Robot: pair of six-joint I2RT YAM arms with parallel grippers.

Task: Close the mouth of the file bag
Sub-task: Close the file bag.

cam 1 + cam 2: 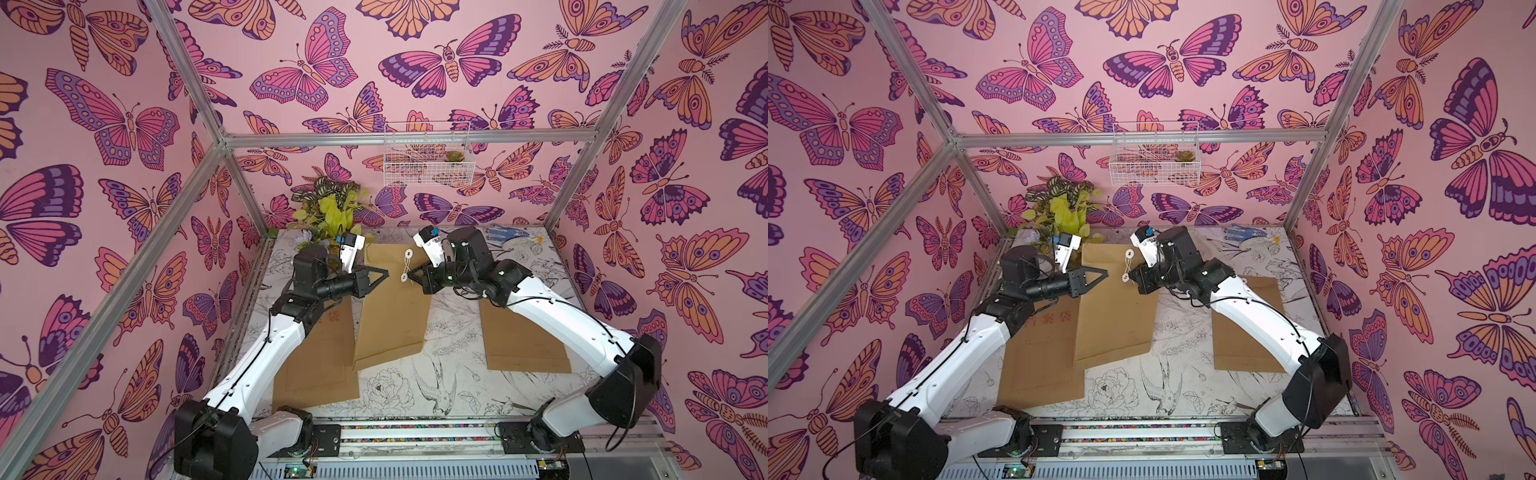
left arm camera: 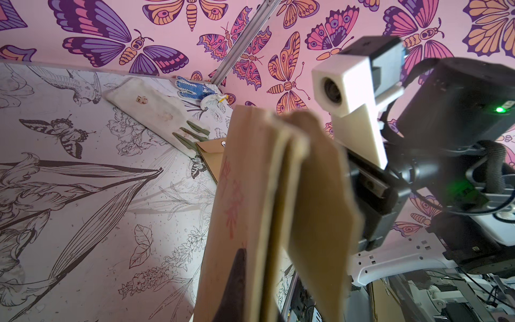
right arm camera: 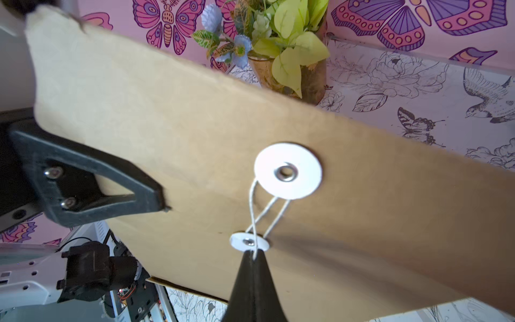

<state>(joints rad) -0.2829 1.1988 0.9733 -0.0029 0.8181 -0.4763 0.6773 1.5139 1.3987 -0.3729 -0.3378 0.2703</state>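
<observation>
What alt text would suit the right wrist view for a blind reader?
A brown file bag fills the frame, string looped between its two white discs. The right end effector pinches the string; the left end effector grips the bag's edge.

Brown file bag point(image 1: 390, 316), white discs point(image 3: 303, 178), white string point(image 3: 269, 214); pink butterfly-print walls point(image 1: 374, 62); black-on-white floral table point(image 1: 449, 332)

Both top views look steeply down from high up, taking in my whole table point(image 1: 449, 332). My wrist views sit close to the bag point(image 2: 250, 195), facing each other across it.
</observation>
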